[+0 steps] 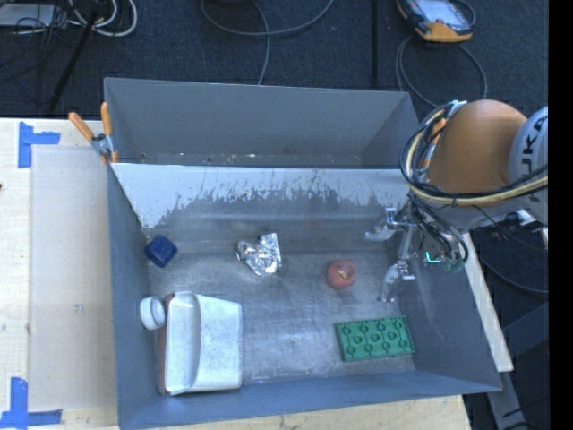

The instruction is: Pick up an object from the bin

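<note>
The two-finger gripper (392, 256) of a KUKA arm hangs low at the right side of a grey metal bin (260, 124), its fingers (394, 279) spread apart with nothing between them. One finger sits toward the far wall and the other toward the near wall. Both tips point left into the bin, over bare floor close to the sloping right wall.

Just left of the gripper, near the nearer finger but clear of it, a small reddish ball (340, 274) rests on the bin floor, right of centre. It is the closest thing to the open fingers and stands alone, touching nothing else.

Nearer than the gripper, in the near right corner, a green studded plate (375, 339) lies flat, its long side running left to right. A crumpled wad of silver foil (260, 254) sits about mid-bin, left of the ball and well apart from it. Farther left, close to the left wall, lies a small dark blue block (161, 251). In the near left corner a white plastic jug (204, 343) lies on its side, its round cap (151, 311) at its far left end, beside the left wall.

Behind the gripper, an orange cover (474, 146) on the wrist rises above the bin's right rim, with yellow and black cables (421, 150) looped round its left edge and running down toward the fingers.
</note>
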Controlling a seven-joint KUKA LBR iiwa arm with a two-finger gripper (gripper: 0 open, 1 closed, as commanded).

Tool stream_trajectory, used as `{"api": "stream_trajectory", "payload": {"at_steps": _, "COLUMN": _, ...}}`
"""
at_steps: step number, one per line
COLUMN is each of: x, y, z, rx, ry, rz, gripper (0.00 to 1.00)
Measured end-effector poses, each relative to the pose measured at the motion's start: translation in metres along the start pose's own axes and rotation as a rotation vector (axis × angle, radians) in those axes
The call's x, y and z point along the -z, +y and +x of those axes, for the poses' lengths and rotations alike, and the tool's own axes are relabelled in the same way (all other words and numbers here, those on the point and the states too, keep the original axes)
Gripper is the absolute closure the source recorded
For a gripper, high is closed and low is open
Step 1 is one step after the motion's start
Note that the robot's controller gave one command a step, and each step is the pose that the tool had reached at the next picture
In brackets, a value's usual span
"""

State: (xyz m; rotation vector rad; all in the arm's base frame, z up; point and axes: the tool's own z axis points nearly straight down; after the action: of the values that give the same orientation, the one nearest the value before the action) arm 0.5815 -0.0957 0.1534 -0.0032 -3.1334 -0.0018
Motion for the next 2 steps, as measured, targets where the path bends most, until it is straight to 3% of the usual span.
{"api": "stream_trajectory", "payload": {"at_steps": 1, "x": 0.047, "y": 0.032, "z": 0.018, "rx": 0.078, "ry": -0.010, "rz": 0.000, "gripper": 0.00}}
{"api": "stream_trajectory", "payload": {"at_steps": 2, "x": 0.079, "y": 0.012, "z": 0.042, "rx": -0.054, "ry": -0.009, "rz": 0.001, "gripper": 0.00}}
